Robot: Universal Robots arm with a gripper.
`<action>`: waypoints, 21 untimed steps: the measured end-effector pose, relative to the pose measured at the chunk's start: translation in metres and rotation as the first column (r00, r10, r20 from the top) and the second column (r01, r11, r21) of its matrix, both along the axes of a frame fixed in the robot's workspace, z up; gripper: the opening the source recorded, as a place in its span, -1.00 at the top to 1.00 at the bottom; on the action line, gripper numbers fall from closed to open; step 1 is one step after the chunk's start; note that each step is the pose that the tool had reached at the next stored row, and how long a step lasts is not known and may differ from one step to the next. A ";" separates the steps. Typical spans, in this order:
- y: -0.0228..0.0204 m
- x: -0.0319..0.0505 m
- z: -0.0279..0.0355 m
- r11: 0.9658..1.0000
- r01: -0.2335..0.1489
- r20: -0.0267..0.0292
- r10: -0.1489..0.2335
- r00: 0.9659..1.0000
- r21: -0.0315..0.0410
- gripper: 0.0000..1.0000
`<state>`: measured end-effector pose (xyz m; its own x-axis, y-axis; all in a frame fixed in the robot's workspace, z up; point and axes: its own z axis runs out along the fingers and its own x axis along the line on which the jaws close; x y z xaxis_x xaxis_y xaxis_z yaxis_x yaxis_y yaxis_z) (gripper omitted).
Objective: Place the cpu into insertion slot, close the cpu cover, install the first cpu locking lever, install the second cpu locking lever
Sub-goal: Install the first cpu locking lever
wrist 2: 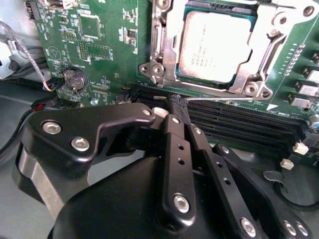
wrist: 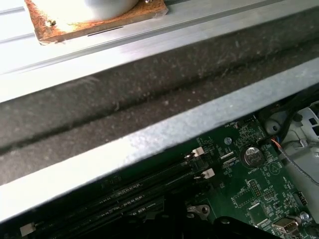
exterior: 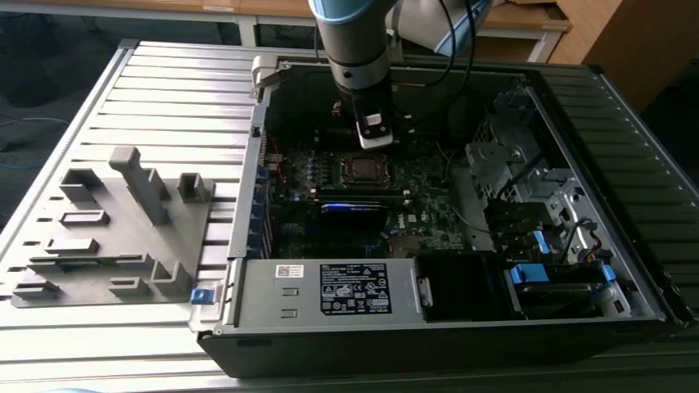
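The cpu [wrist 2: 214, 46], with its dull silver top, lies flat in the socket on the green motherboard [wrist 2: 99, 45]. The cpu cover [wrist 2: 169, 47], a silvery frame, lies down around it. A thin metal locking lever [wrist 2: 229, 98] runs along the socket edge nearest my gripper. My black gripper [wrist 2: 177, 102] is shut, its tips right at the end of that lever; whether they clamp it I cannot tell. In the exterior view the gripper [exterior: 374, 141] hangs inside the open computer case, just behind the cpu [exterior: 361, 168].
Black memory slots [wrist 2: 239, 122] run between gripper and socket. A coin battery [wrist 2: 75, 78] and loose cables sit beside them. The case holds a power supply [exterior: 327, 291] and a drive cage [exterior: 525, 180]. A grey fixture [exterior: 110, 229] stands at the exterior view's left.
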<state>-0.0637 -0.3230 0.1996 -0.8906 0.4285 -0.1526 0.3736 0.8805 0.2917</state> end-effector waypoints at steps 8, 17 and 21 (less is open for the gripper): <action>-0.0002 0.0000 -0.0030 1.000 -0.001 0.003 0.001 1.000 0.000 0.79; -0.0001 0.0013 -0.0036 1.000 -0.004 0.004 0.004 1.000 0.000 0.79; 0.0001 0.0013 -0.0037 1.000 -0.004 0.004 0.004 1.000 0.000 0.79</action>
